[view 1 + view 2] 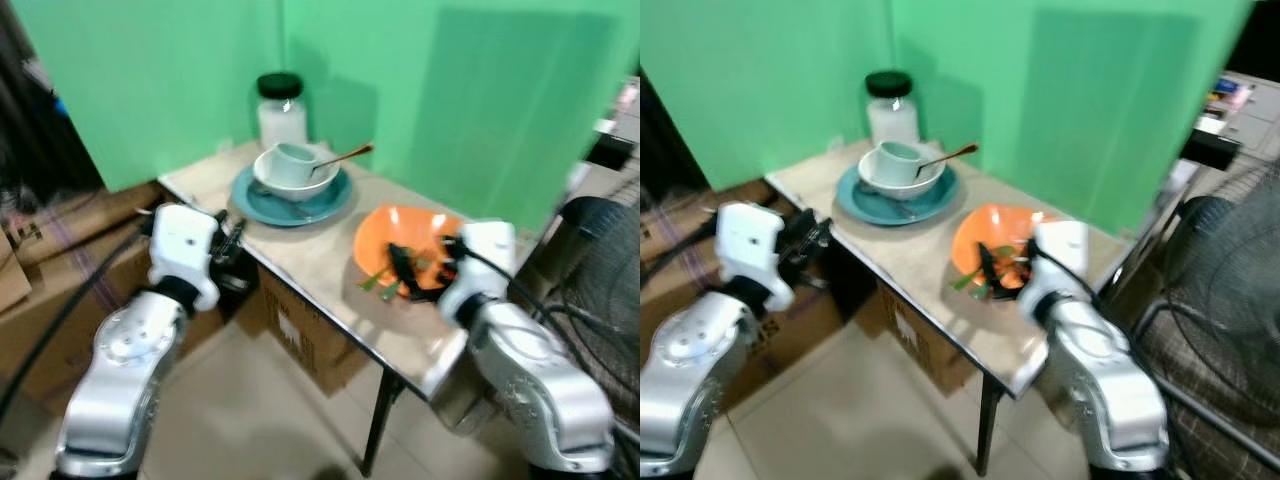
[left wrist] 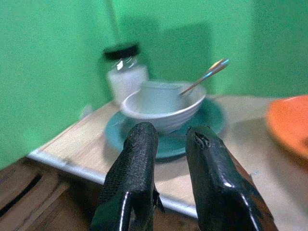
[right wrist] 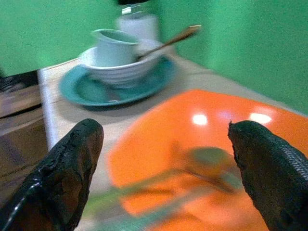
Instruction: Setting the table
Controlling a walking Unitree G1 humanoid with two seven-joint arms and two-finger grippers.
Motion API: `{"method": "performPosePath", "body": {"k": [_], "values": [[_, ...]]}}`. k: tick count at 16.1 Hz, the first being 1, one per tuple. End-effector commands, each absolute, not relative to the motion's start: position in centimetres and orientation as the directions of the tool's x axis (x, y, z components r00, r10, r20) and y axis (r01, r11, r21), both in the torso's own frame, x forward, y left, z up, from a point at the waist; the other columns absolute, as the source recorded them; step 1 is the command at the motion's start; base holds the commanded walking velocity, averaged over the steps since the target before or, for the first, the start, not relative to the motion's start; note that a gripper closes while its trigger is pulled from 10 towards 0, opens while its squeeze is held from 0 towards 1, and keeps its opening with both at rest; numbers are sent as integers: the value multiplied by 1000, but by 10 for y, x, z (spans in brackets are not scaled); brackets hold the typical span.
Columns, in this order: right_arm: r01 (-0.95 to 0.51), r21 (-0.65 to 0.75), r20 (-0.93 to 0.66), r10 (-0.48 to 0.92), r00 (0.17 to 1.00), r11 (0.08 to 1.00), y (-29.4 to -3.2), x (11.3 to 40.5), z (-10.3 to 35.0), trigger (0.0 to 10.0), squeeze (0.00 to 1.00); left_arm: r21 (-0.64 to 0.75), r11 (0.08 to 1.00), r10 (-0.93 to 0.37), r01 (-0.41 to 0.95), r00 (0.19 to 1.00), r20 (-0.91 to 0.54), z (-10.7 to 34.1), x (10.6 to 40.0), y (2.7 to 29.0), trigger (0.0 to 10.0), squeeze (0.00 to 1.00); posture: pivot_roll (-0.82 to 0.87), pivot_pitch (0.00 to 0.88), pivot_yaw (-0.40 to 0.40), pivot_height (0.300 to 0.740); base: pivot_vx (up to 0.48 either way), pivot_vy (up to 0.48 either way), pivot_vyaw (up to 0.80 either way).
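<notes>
On a small wooden table [image 1: 330, 270] a teal plate [image 1: 300, 210] carries a white bowl [image 1: 300, 183]. Inside the bowl are a pale blue cup [image 1: 295, 160] and a spoon [image 1: 347, 154]. A jar with a black lid [image 1: 282, 112] stands behind them by the green wall. Nearer the right sits an orange plate [image 1: 405, 228] with green utensils [image 1: 378, 282] lying on it. My right gripper [image 3: 166, 149] hangs open over the orange plate, its fingers well above the utensils. My left gripper [image 2: 172, 135] is shut and empty, off the table's left edge, pointing at the bowl.
Cardboard boxes [image 1: 300, 335] sit under the table and to the left [image 1: 40, 250]. A black fan [image 1: 600, 260] stands close on the right. The green backdrop [image 1: 450, 90] closes off the far side. Tiled floor [image 1: 260, 430] lies in front of the table.
</notes>
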State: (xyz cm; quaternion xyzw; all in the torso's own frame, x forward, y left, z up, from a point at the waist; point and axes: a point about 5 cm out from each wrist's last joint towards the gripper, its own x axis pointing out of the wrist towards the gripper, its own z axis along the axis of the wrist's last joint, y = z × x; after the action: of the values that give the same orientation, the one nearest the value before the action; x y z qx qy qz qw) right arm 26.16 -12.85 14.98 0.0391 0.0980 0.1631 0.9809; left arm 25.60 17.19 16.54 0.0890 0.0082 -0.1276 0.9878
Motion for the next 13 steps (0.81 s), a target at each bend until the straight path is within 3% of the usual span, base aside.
{"method": "performPosePath", "body": {"k": [1, 5, 8, 9, 10, 13], "values": [[-283, 80, -182, 293, 939, 956, -137, 261, 153, 10000, 0, 171, 946, -275, 276, 961, -28, 169, 257, 166, 10000, 0, 97, 0, 26, 740, 330, 0, 0], [-254, 52, -261, 258, 930, 966, -137, 265, 157, 10000, 0, 189, 935, -297, 299, 954, -42, 168, 256, 167, 10000, 0, 103, 0, 19, 740, 313, 0, 0], [-253, 45, -380, 251, 890, 966, -137, 269, 160, 10000, 0, 202, 916, -342, 348, 938, -61, 169, 256, 172, 10000, 0, 97, 0, 17, 740, 0, 0, 0], [-246, 46, -417, 243, 876, 968, -139, 272, 164, 10000, 251, 205, 896, -387, 394, 919, -75, 169, 255, 173, 10000, 0, 96, 0, 14, 740, 0, 0, 0], [-237, 32, -450, 226, 864, 971, -141, 274, 167, 10000, 1000, 203, 868, -444, 453, 891, -94, 169, 252, 173, 10000, 0, 96, 0, 10, 740, 0, 0, 0], [-217, -9, -544, 177, 820, 976, -144, 280, 177, 10000, 1000, 186, 777, -580, 602, 799, -161, 166, 241, 170, 10000, 0, 93, 0, -5, 740, 0, 0, 0]]}}
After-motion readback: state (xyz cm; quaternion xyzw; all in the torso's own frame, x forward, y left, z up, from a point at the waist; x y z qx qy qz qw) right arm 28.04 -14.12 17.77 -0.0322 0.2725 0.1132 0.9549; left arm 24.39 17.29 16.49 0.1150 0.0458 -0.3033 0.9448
